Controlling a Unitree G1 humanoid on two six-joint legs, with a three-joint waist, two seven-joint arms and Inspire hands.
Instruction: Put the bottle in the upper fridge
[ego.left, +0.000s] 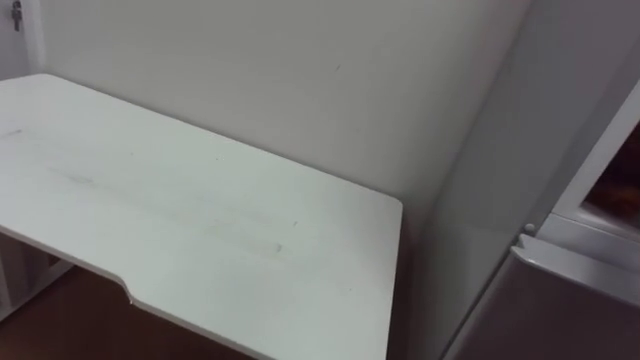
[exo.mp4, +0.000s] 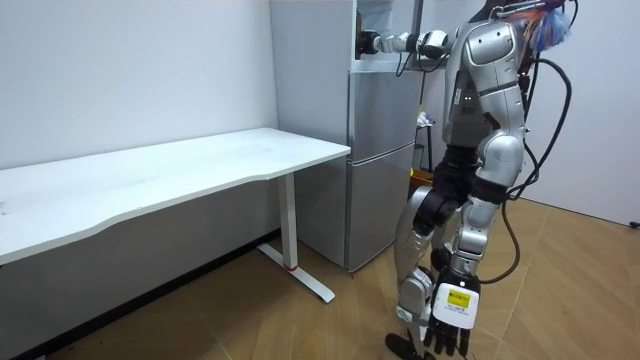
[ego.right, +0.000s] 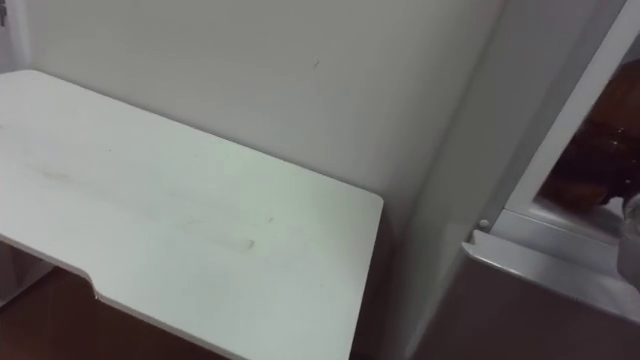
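Observation:
I stand in front of the grey fridge (exo.mp4: 380, 160), which is just right of a white table. Its upper compartment (ego.right: 590, 170) is open and light inside. My right arm is stretched out at shoulder height, and my right hand (exo.mp4: 371, 42) is at the mouth of that compartment. A dark brown shape (ego.right: 631, 238) at the edge of the right eye view, above the compartment's sill, looks like the bottle. How the hand sits on it is not visible. My left hand (exo.mp4: 452, 322) hangs low by my leg, fingers straight and empty.
The white table (ego.left: 200, 230) stands against the wall on my left, its corner close to the fridge's side (ego.left: 480, 200). The lower fridge door (ego.right: 540, 310) is closed. Wooden floor (exo.mp4: 560, 290) spreads behind me.

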